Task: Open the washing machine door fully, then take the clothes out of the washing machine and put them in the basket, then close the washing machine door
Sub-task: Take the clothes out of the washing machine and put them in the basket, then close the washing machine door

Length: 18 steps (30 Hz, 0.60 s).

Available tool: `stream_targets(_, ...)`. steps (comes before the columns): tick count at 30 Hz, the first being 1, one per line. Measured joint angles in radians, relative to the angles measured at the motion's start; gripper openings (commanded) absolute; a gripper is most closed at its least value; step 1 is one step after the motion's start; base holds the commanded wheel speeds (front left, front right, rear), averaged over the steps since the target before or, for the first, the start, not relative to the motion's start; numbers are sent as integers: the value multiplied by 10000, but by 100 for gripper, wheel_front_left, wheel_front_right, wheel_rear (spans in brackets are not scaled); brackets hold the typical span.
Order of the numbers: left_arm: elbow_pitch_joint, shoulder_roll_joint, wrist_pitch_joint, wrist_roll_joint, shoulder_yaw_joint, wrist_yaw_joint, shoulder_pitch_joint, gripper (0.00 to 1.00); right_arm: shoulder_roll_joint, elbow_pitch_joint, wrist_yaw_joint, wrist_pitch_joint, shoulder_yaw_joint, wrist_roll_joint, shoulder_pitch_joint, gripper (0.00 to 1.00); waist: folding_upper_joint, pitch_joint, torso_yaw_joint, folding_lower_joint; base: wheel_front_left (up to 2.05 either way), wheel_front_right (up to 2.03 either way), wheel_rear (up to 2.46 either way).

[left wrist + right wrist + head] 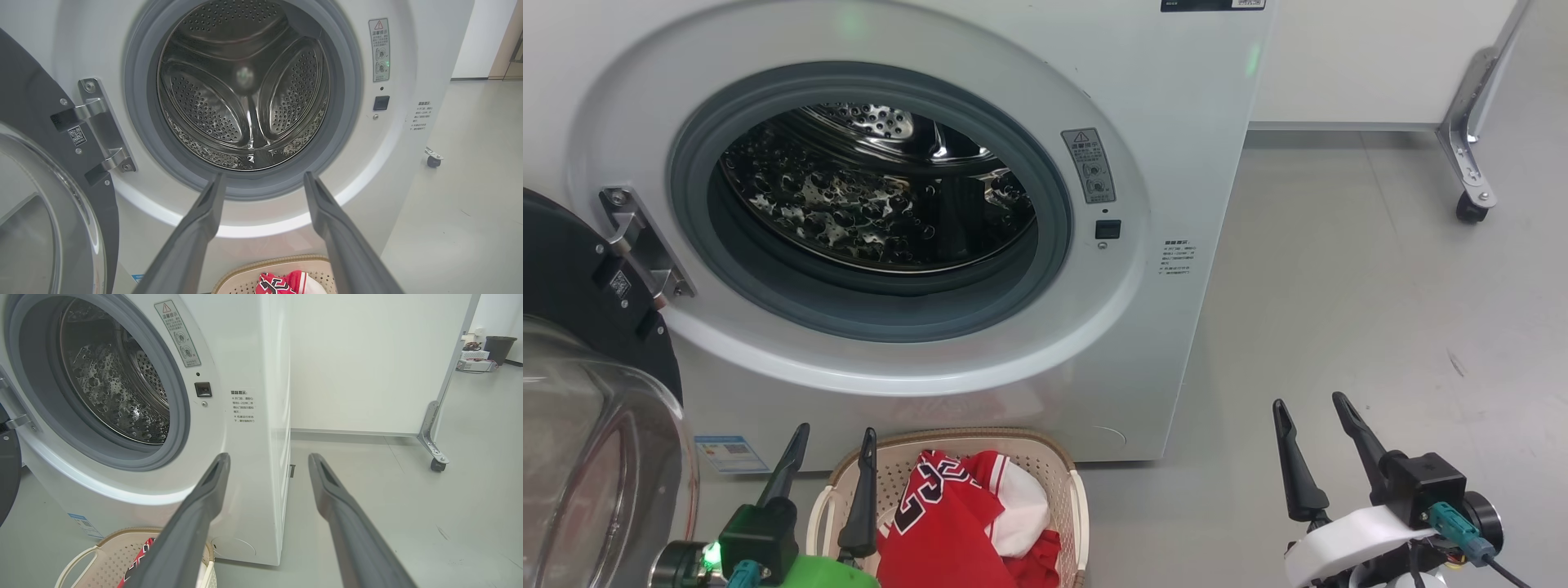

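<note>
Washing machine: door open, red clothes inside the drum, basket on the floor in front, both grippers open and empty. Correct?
One thing is off: the drum is bare steel in the left wrist view. The red clothes lie in the basket, as the head view shows. The door is open, and the left gripper and right gripper are open and empty.

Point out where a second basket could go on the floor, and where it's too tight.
Free: the bare floor right of the washing machine, bordered by the wheeled frame leg and the right gripper. Crowded: in front of the machine, where the basket of clothes sits beside the open door and the left gripper.
</note>
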Motion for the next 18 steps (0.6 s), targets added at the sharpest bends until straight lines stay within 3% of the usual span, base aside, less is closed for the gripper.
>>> stream_targets(18,-1005,153,443,257,-2,77,477,100,-10,-222,-15,12,8,2,68,100,0,34,-23,0,0,0,0)
